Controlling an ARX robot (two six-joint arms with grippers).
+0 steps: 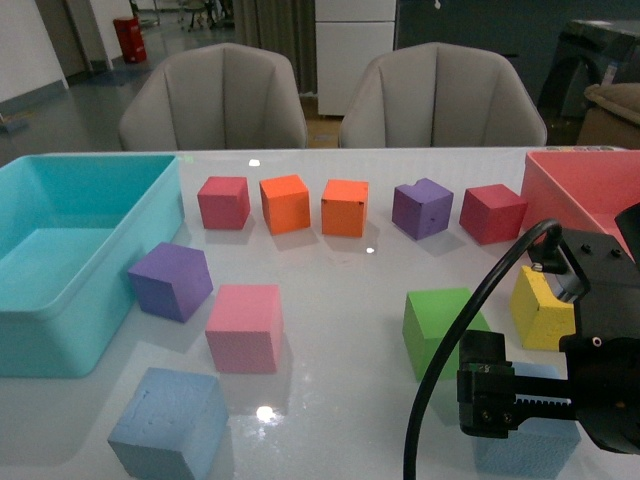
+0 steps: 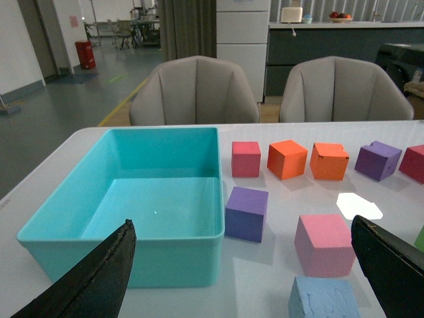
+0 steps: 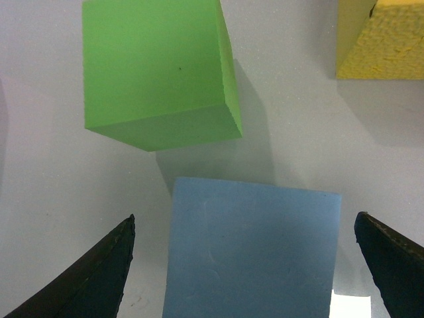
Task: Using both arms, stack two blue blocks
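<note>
The right arm (image 1: 600, 385) hangs low at the near right of the table (image 1: 330, 270), and the front view shows much of what sits beneath it, a pale blue block. The right wrist view gives the full story: one blue block (image 3: 252, 248) lies flat on the table directly under the right gripper (image 3: 243, 217). Its two fingers (image 3: 93, 278) are spread wide, one on each side of the block, with a gap on both sides and no contact. Just past it sit a green block (image 3: 156, 66) and a yellow block (image 3: 384, 40).

The left arm doesn't appear in the front view at all. Its own wrist camera shows the left gripper (image 2: 242, 222) spread wide too, holding nothing, raised above the table and looking across the teal bin (image 2: 159, 235).

The second blue block (image 1: 165, 425) sits at the near left edge, just in front of a pink block (image 1: 245, 325) and well apart from the first.
</note>
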